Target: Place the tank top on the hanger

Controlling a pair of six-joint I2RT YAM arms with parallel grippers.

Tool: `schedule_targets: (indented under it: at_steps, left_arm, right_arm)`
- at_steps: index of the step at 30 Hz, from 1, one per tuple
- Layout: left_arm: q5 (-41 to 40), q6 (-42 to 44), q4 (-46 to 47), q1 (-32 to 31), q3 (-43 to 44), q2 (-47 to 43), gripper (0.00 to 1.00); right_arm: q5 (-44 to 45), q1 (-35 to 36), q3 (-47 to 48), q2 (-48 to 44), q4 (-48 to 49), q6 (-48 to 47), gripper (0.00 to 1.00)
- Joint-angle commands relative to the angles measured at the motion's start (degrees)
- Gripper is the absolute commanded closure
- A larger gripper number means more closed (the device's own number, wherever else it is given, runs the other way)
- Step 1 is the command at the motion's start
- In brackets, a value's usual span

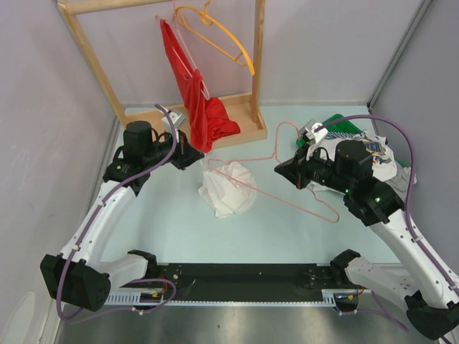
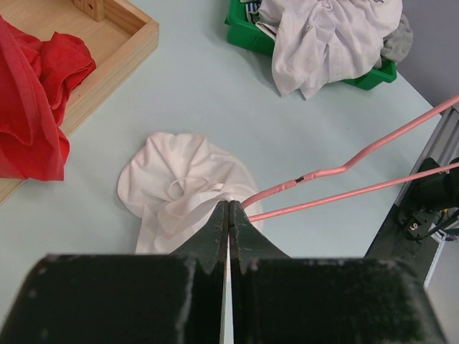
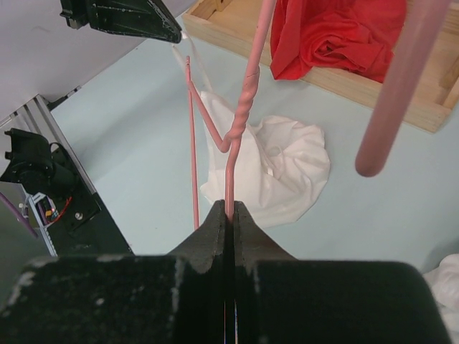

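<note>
white, crumpled tank top [image 1: 228, 188] heaped on desk [image 1: 165, 229] | left tool [image 2: 228, 204] pinching it | right tool [image 3: 228, 206] clenched on pink hanger [image 3: 244, 100] | wire's twisted neck shows only at right wrist

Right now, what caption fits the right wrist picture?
The right pincer shut on the pink hanger over the crumpled tank top.

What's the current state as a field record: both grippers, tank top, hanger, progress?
left gripper: shut on a thin strap of the small white thin-fabric tank top
right gripper: shut on the thin pale pink triangular wire hanger
tank top: bunched on the table, one strap lifted
hanger: held off the table, one end over the tank top
progress: top not yet on hanger
nearby: red garment on wooden rack
</note>
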Motion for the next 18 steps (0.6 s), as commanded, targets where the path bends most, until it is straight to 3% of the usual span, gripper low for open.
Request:
schedule_targets:
  at_steps: [1, 18]
  left_arm:
    - [0.8, 1.4, 0.3, 0.5, 0.9, -0.1, 1.00]
    - [3.9, 1.6, -0.1, 0.5, 0.9, 1.0, 1.00]
  right_arm:
    - [0.0, 0.4, 0.1, -0.1, 1.2, 0.6, 1.00]
    - [-0.8, 1.0, 0.5, 1.8, 4.3, 0.8, 1.00]
